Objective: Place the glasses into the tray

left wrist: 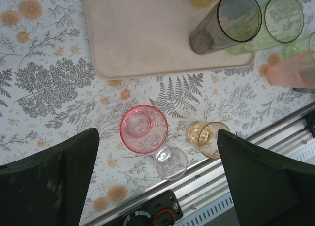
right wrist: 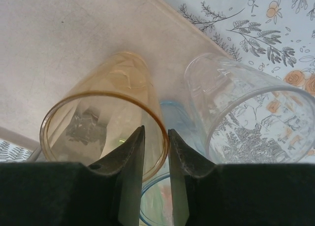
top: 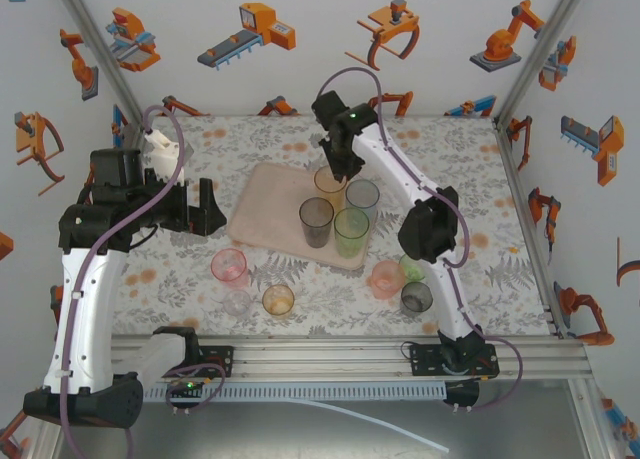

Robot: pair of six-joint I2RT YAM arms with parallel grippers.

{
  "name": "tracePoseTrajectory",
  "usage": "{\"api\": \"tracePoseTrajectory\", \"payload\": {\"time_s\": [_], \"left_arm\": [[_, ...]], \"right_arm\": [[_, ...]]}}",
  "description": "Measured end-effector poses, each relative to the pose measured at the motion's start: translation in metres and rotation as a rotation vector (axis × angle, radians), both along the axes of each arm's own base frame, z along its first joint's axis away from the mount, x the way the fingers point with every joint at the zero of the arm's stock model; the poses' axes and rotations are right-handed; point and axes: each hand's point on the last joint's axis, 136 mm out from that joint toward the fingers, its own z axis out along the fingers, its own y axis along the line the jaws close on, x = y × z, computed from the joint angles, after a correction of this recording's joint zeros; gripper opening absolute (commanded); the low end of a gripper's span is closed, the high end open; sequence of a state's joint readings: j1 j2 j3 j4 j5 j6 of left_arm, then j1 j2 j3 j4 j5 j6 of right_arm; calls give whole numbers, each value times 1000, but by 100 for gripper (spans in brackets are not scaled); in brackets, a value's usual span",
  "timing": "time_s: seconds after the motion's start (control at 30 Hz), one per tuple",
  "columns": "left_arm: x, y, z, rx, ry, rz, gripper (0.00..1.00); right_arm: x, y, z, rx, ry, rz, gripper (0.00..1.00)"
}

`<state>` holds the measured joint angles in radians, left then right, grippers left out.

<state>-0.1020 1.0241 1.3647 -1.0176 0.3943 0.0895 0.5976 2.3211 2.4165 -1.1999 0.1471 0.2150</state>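
Note:
The pale pink tray (top: 268,194) holds several glasses: amber (top: 329,182), pale blue (top: 362,194), smoky grey (top: 316,222) and green (top: 351,231). My right gripper (top: 340,172) hangs over the amber glass (right wrist: 98,117). Its jaws (right wrist: 155,133) straddle the rim a little apart, one finger inside and one outside, with a slit of daylight beside the wall. A clear glass (right wrist: 236,98) stands just to the right. My left gripper (top: 195,207) is wide open and holds nothing. Below it (left wrist: 157,135) on the table are a pink glass (left wrist: 143,128), a clear one (left wrist: 171,162) and a short amber one (left wrist: 209,138).
Right of the tray on the flowered cloth stand a peach glass (top: 386,278), a small green one (top: 412,268) and a short smoky one (top: 416,297). The aluminium rail (top: 340,354) runs along the near edge. The tray's left half (left wrist: 147,34) is bare.

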Motion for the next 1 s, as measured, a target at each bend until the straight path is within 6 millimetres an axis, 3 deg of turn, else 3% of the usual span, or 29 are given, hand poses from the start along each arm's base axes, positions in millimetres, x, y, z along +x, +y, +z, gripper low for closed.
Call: {"api": "tracePoseTrajectory", "payload": {"time_s": [0.3,0.73,0.83,1.0], "left_arm": [[0,0,0,0,1,0,97],[2,0,-2,4,6,-2,97],[1,0,-2,11,3,-8,97],[-1,1,-4,28,7,-17,97]], "right_arm": [[5,-1,20,18,-39,0,34],[-6,-8,19,-3,6,5,35],[-8,-7,32,18,-7,9,35],[-10,-5,73,82,-77,12,35]]}}
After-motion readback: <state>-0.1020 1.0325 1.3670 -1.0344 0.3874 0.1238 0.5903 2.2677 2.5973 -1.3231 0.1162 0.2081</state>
